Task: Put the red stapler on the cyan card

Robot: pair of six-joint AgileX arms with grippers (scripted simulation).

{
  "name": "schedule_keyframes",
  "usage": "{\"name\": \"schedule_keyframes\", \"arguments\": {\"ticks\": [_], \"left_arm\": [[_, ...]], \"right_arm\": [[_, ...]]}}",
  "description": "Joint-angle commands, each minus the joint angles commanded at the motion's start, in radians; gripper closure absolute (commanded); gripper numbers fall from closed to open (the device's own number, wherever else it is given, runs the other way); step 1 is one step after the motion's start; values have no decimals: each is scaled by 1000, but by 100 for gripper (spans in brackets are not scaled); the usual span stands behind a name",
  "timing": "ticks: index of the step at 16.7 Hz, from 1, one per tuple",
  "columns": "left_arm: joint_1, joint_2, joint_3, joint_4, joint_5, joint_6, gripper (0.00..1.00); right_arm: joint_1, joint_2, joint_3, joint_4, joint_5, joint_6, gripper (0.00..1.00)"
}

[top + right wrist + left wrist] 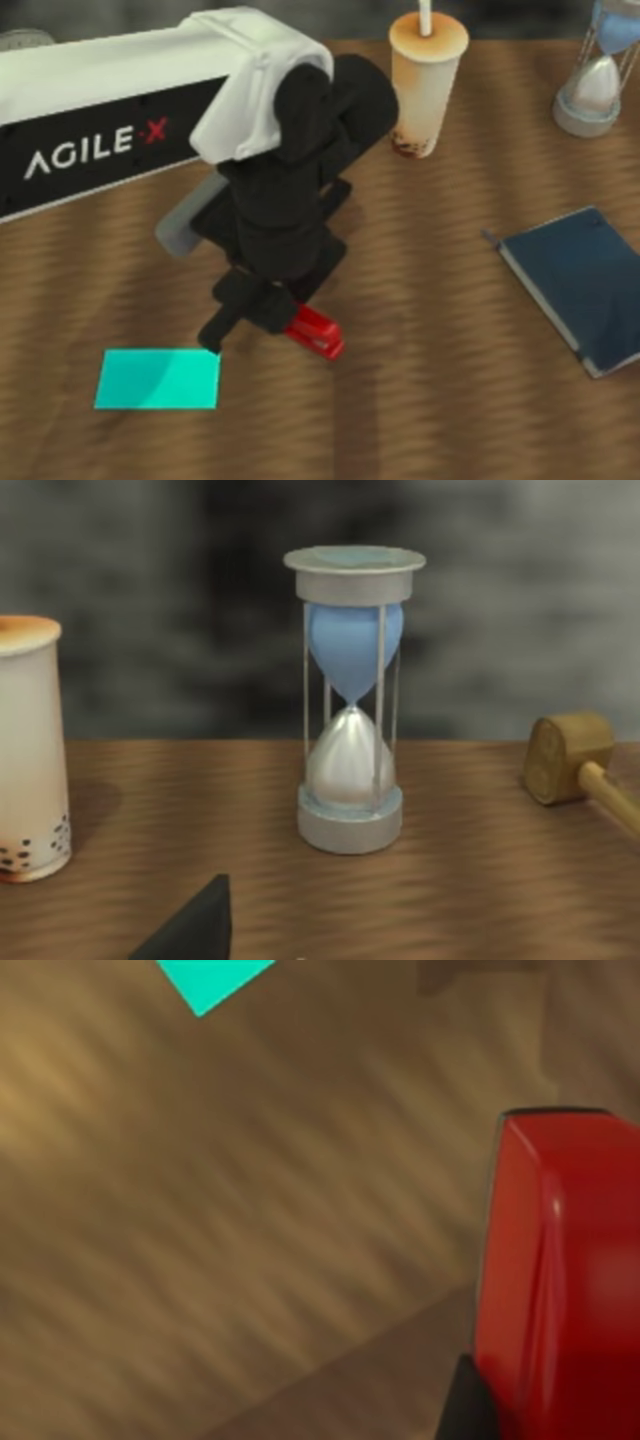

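Our left gripper held the red stapler clamped between its fingers, just right of the cyan card on the table, not over it.

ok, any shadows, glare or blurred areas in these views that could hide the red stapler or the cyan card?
Top view: the left arm's soft shadow lies clear of the flat cyan card; the glossy red stapler stays bright, half hidden under the left gripper. Left wrist view: stapler looms close with a pale sheen, edges soft. Right wrist view: backdrop blurred, neither shown.
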Motion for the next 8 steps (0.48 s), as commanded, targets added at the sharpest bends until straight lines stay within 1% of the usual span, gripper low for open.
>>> {"name": "schedule_keyframes", "arguments": {"ticks": [2,4,6,8], "left_arm": [[-6,4,-2,2,0,1,100],[11,-13,-19,5,-3,-15,100],[70,-62,-73,13,-12,-73,100],[161,-127,-148,20,-25,-148,100]], "right_arm": [[0,0,0,0,0,0,0],[0,0,0,0,0,0,0],[0,0,0,0,0,0,0],[0,0,0,0,0,0,0]]}}
